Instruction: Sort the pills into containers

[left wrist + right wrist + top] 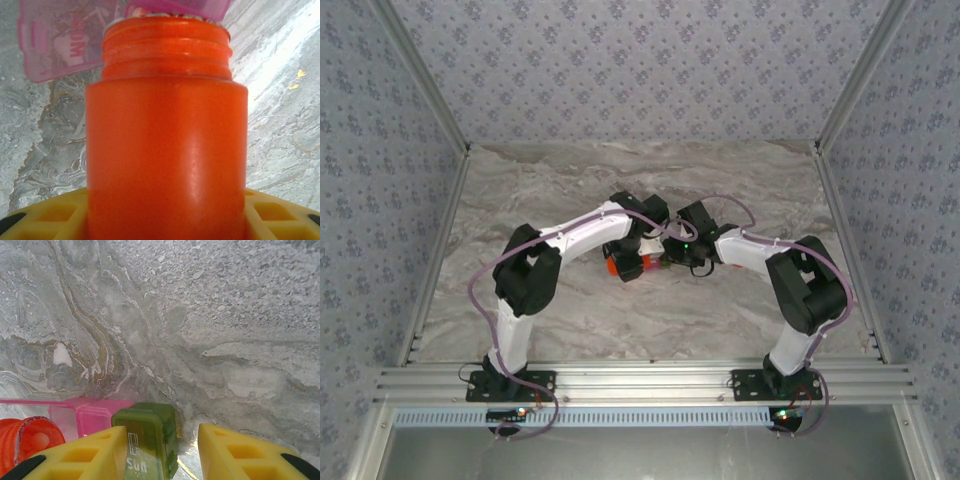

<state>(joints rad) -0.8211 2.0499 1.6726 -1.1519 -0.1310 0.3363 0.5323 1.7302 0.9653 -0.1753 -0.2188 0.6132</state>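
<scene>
My left gripper [165, 222] is shut on the orange bottle [165, 140], which lies on its side with its uncapped mouth towards the pink container [60, 45]. That container's clear lid, marked MON, stands open. In the right wrist view the olive-green container [150, 432], marked SUN and with its lid down, sits joined to the pink container [95, 417]. My right gripper [162, 435] is open around the green one, whose left side is against the left finger, with a gap to the right finger. The bottle's mouth [27, 442] shows a round orange shape inside; I cannot tell whether it is a pill. From above, both grippers meet mid-table at the bottle [625, 266].
The marble tabletop [570, 180] is walled by patterned panels on the left, back and right. Both arms [760, 250] bend inward over the table's middle. An aluminium rail [640, 380] runs along the near edge.
</scene>
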